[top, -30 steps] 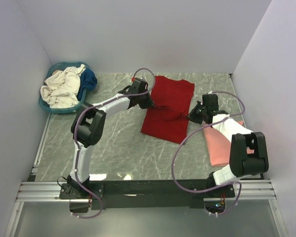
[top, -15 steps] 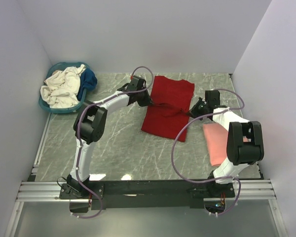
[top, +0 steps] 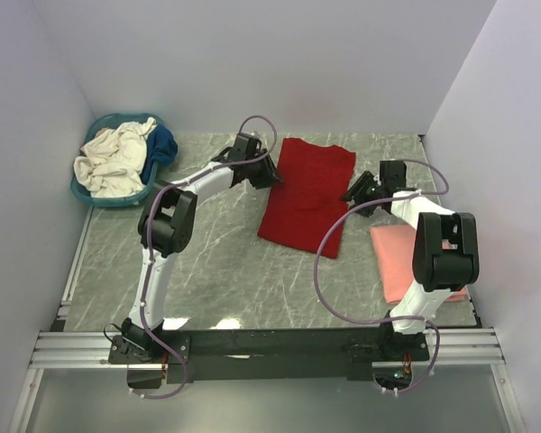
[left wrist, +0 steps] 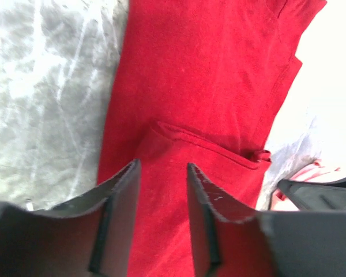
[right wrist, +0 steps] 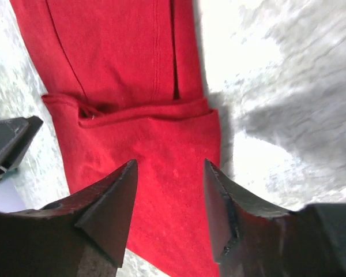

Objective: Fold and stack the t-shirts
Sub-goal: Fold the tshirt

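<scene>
A deep red t-shirt (top: pixel 305 198) lies flat on the marble table, folded into a long strip with a sleeve fold across its middle (left wrist: pixel 207 144) (right wrist: pixel 144 109). My left gripper (top: pixel 272 178) hovers at its left edge, open, nothing between the fingers (left wrist: pixel 161 173). My right gripper (top: pixel 352 194) hovers at its right edge, also open and empty (right wrist: pixel 168 173). A folded salmon pink t-shirt (top: pixel 398 262) lies at the right, partly under the right arm. Cream-white (top: pixel 113 158) and dark blue (top: pixel 165 142) t-shirts are bunched in the basket.
The teal plastic basket (top: pixel 92 198) stands at the back left corner of the table. White walls close in the back and both sides. Grey marble table surface (top: pixel 216 262) shows in front of the red shirt.
Both grippers have let go of the red shirt and opened, moving slightly toward the back. The raised fold between them has dropped flat onto the shirt.
</scene>
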`<state>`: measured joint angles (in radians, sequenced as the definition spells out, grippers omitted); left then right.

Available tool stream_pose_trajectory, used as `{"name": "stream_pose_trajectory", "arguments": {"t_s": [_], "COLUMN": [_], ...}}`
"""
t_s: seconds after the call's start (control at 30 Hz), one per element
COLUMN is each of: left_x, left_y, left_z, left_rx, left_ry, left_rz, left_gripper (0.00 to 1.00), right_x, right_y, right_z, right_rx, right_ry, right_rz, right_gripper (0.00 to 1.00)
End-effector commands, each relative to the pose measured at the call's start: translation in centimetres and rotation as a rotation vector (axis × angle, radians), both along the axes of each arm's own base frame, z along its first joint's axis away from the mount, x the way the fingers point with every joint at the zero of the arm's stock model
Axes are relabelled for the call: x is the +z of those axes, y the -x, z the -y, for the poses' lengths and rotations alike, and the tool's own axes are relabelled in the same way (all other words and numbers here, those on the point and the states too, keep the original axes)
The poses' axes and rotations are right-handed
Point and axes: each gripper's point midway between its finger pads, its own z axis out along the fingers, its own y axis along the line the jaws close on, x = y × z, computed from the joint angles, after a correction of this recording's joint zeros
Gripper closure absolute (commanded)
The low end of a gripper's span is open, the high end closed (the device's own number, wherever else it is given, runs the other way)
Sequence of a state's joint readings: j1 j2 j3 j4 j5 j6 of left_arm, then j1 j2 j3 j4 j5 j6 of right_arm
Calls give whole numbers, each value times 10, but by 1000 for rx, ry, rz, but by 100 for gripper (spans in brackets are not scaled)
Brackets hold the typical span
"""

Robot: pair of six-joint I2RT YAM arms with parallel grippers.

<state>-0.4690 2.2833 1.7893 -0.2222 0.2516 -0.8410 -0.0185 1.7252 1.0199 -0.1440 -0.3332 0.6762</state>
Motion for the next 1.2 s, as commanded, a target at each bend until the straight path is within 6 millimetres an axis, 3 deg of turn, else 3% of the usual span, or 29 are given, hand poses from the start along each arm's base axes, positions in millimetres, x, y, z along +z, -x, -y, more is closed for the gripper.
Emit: {"name": "stream_pose_trajectory", "arguments": {"t_s": [0.0,0.17,0.2,0.27,0.37,0.43,0.6,0.73,0.9,0.97,1.1,1.17], "left_x": [58,81,81,79,66,55,28,-6,-39,-45,-61,-55], "left_y": [-15,4,7,20,33,37,51,72,105,113,137,141], "left_z": [-2,-13,-14,-11,1,11,26,7,-21,-25,-45,-52], "left_rx": [-21,-13,-8,-22,-60,-80,-118,-49,18,21,50,70], "left_ry": [42,56,59,71,79,71,49,-16,-51,-54,-106,-112], "left_rz": [146,166,164,157,128,107,50,-28,-91,-100,-133,-121], "left_gripper": [55,57,60,66,80,82,95,99,99,99,99,99], "right_x": [32,53,53,50,41,40,24,-1,-3,-13,-19,-26], "right_y": [-15,1,7,15,19,15,2,-6,-23,-25,-25,-20], "right_z": [8,1,-19,-31,-55,-65,-71,-65,-68,-68,-88,-91], "right_rx": [-6,4,51,68,110,125,127,125,151,163,221,240], "right_ry": [21,43,47,75,80,79,130,199,324,388,452,483], "right_rz": [90,142,145,142,126,117,84,6,-28,-57,-72,-92], "right_gripper": [43,43,43,44,45,46,46,47,47,47,46,46]}}
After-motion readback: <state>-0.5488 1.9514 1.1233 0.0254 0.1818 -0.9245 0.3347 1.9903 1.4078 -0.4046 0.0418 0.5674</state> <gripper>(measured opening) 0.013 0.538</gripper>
